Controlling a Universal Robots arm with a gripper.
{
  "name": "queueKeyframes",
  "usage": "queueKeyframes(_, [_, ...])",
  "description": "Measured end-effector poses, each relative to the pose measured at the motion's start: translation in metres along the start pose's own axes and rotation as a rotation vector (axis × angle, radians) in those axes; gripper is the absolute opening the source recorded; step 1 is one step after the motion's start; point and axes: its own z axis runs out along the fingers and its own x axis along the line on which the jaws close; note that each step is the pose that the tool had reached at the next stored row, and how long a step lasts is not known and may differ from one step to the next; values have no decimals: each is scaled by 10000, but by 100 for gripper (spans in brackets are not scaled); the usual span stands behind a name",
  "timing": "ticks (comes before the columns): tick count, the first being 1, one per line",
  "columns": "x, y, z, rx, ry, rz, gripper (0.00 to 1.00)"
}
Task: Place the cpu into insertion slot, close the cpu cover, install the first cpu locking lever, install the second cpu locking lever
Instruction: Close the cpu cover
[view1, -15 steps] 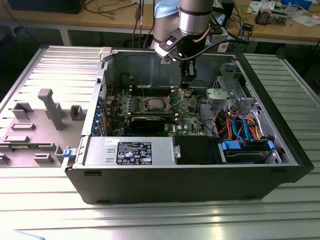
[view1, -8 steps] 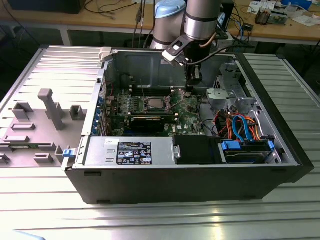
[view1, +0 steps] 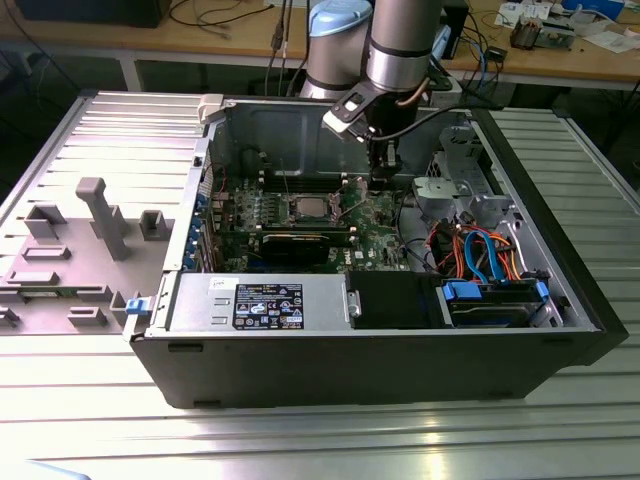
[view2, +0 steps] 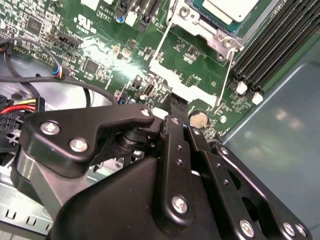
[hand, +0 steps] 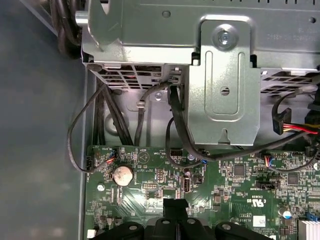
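The cpu (view1: 305, 208) lies in the insertion slot on the green board, silver top up; the second wrist view shows its silver top and green rim (view2: 227, 7). The silver cpu cover (view2: 197, 27) is open, swung up off it toward the gripper. One thin wire lever stands up at the exterior view's left of the socket; whether the other is latched I cannot tell. My gripper (view1: 385, 180) hangs low over the board at the exterior view's right of the socket, beside the coin battery (view2: 199, 119). Its black fingers (hand: 175, 206) stand together, shut, with nothing seen between them.
Long black memory slots (view2: 270, 45) run beside the socket. A silver drive cage (hand: 225, 85) and black cables (hand: 100, 120) stand close to the gripper. The case wall (view1: 290, 125) rises behind. Orange and blue cables (view1: 480, 250) lie at the exterior view's right.
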Motion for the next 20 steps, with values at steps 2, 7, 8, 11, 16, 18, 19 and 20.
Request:
queueKeyframes(2, [1,0,0,-1,2,1,11])
queueKeyframes(7, [0,-4,0,0,3,1,11])
queueKeyframes(8, [0,-7,2,0,2,2,11])
queueKeyframes(11, [1,-16,3,0,2,1,11])
queueKeyframes(16, [2,-57,11,-1,3,1,11])
queueKeyframes(18, [2,-60,12,0,3,1,11])
queueKeyframes(19, [3,-61,12,0,3,1,11])
queueKeyframes(20, [3,-63,12,-1,3,1,11])
